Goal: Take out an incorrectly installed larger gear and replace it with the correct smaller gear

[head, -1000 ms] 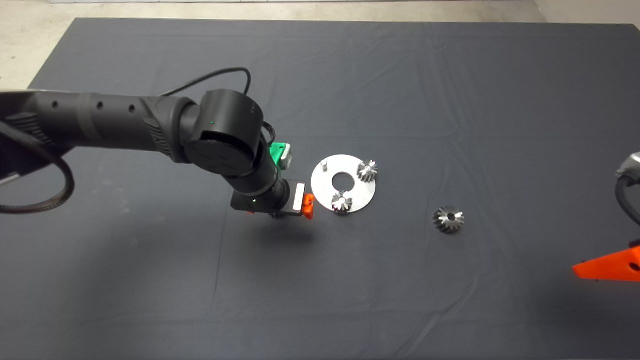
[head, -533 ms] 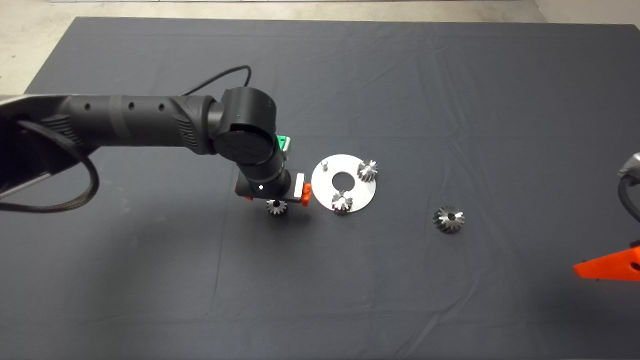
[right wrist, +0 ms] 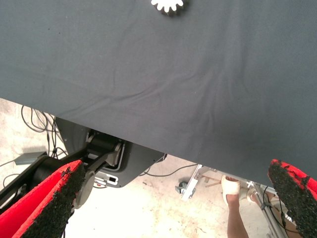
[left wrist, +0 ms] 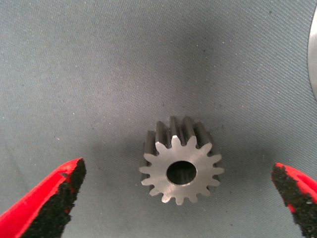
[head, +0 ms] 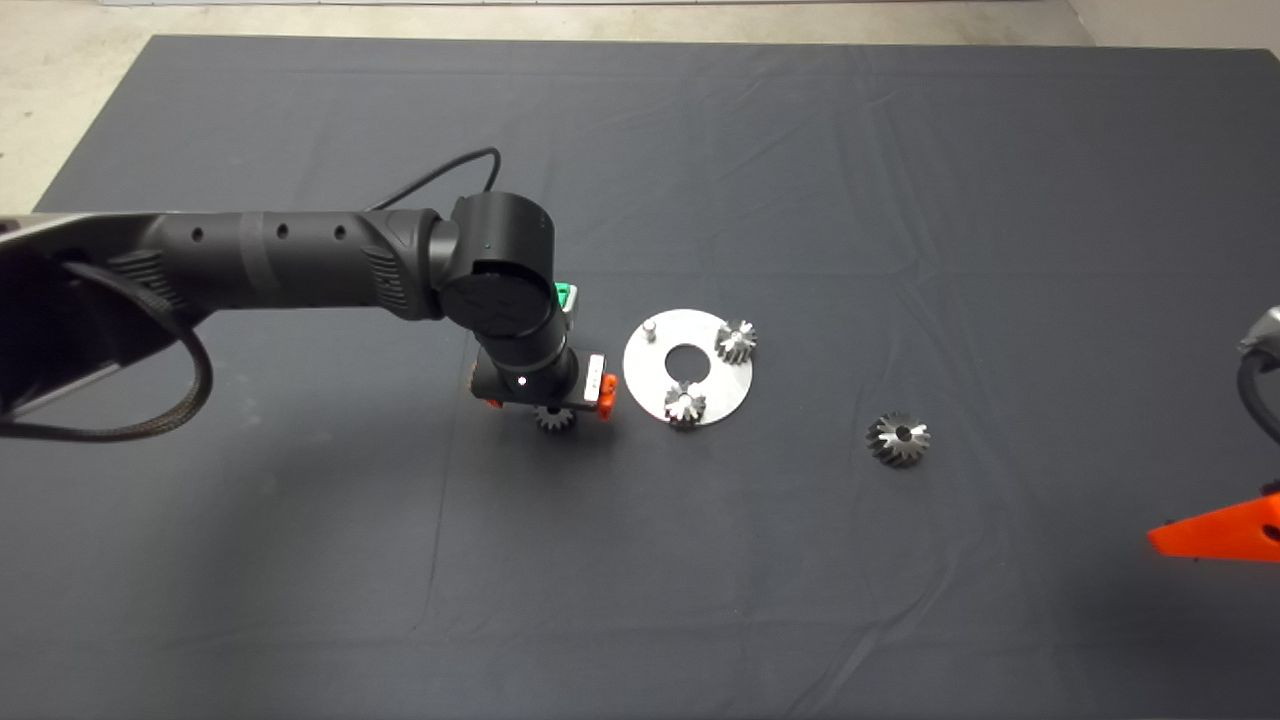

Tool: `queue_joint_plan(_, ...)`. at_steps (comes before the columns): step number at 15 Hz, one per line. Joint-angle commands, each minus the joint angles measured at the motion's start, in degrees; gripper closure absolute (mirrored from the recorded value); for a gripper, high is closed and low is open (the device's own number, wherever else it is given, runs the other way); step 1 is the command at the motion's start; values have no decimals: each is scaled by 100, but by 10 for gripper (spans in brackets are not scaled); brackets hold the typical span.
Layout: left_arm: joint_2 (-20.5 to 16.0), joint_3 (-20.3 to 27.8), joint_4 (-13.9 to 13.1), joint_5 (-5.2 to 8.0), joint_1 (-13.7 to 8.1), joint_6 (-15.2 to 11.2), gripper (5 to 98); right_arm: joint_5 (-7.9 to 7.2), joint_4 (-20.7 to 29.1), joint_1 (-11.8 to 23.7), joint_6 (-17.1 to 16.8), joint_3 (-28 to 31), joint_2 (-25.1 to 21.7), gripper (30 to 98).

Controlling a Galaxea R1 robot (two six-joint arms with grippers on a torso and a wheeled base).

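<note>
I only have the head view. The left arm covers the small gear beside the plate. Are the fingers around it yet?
Observer: Left wrist view shows the left gripper open, one finger on each side of the smaller gear, neither touching.
Operator: Gear upright or tipped?
Observer: Lying flat on the mat, centre hole facing the camera.
Operator: And the right arm?
Observer: The right gripper is open and holds nothing, over the mat's right side; a person's foot shows past the edge.

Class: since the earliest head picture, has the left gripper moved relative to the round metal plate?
Yes. The left gripper has shifted slightly away from the round metal plate, over the smaller gear.
</note>
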Motion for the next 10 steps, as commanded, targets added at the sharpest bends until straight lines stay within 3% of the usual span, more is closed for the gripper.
queue_joint_plan(1,-18,-49,73,229,-22,104,85,21,165,108,-3,22,7,308)
queue_joint_plan(5,-18,-76,73,211,-14,140,138,21,165,100,6,22,7,308)
queue_joint_plan(10,-27,-85,73,88,107,158,191,21,156,109,6,22,7,308)
